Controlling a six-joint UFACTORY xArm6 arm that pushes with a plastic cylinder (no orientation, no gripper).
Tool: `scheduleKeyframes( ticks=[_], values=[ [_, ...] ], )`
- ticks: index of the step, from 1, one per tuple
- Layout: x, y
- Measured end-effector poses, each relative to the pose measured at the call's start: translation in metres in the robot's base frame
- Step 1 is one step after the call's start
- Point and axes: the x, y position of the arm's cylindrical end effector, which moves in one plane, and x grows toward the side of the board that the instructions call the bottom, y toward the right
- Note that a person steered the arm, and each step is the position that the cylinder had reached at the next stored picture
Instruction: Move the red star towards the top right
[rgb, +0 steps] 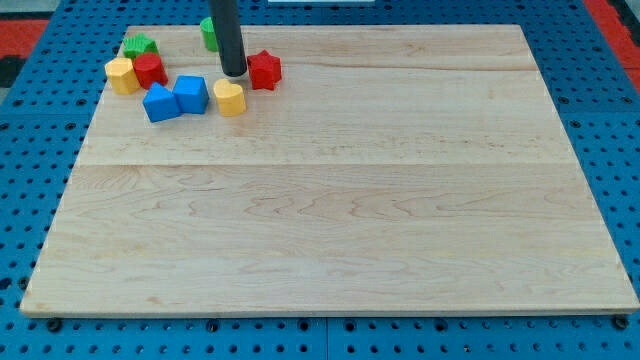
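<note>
The red star (265, 69) lies on the wooden board (340, 200) near the view's top left. My tip (233, 74) stands just to the star's left, touching or almost touching it. A yellow heart block (229, 98) lies just below my tip. The rod rises out of the view's top and partly hides a green block (209, 33).
A blue cube (191, 94) and a blue block (159, 103) lie left of the yellow heart. Further left sit a red block (150, 70), a yellow block (122, 75) and a green star (140, 45). A blue pegboard (40, 120) surrounds the board.
</note>
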Motion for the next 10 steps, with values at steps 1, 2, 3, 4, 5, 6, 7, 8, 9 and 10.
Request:
scheduleKeyframes(
  ticks=[1, 2, 3, 4, 5, 6, 7, 8, 9, 10],
  values=[
    [0.003, -0.023],
    [0.005, 0.079],
    [0.007, 0.191],
    [0.007, 0.22],
    [0.007, 0.238],
    [0.027, 0.242],
    [-0.005, 0.247],
    [-0.009, 0.247],
    [0.053, 0.206],
    [0.109, 0.139]
  ],
)
